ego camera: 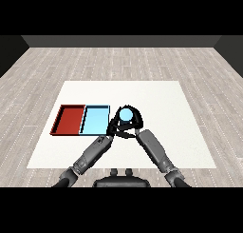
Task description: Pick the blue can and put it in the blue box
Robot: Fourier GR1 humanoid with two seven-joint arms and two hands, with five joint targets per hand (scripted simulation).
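Blue can point(126, 115) sits upright just right of the blue tray point(95, 120), and the right hand point(134, 123) is curled round it. Left hand point(114, 128) crowds in beside it; whether its fingers are curled I can't tell. Tray lies left, red tray point(68, 119) beyond — only the near rim between.

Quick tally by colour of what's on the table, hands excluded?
Red: 1, the red tray
Light blue: 2, the light blue tray and the blue can
Total: 3
The can sits right of both trays, with the right hand curled round it.
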